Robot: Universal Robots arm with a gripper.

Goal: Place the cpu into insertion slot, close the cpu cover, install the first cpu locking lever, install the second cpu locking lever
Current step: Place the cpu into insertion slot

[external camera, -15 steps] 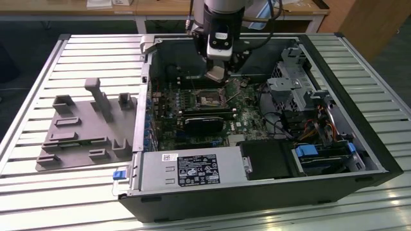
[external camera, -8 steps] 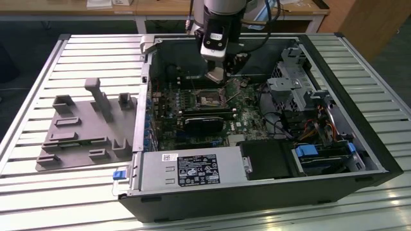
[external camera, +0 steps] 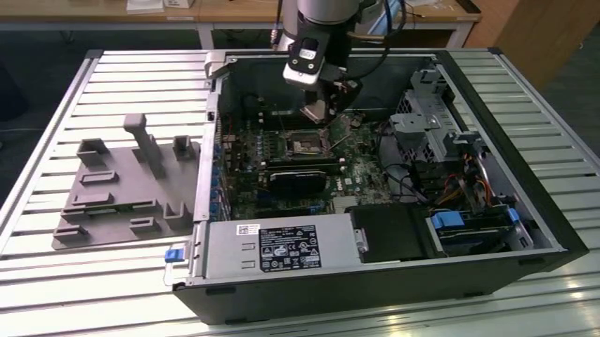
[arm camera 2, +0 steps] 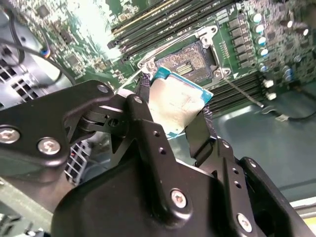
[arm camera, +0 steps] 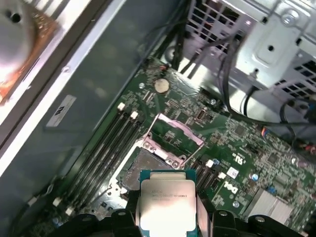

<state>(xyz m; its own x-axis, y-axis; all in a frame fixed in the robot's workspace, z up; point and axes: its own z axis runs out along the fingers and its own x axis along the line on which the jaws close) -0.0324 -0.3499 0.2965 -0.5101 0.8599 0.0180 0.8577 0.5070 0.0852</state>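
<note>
Currently gripper fingers clamp the cpu above the insertion slot; a skewed drop could bend pins.

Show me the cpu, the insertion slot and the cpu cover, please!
cpu (arm camera: 168, 200): first wrist view, on its silvery top.
insertion slot (arm camera: 137, 167): first wrist view, on its dark centre.
cpu cover (arm camera: 180, 129): first wrist view, on its frame's metal edge.

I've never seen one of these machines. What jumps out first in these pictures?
A black gripper pinches the silvery cpu above the motherboard, inside an open computer case. Near it the insertion slot lies bare, its cpu cover swung up. On the exterior view's left, a grey moulded holder sits on the slatted table.
</note>
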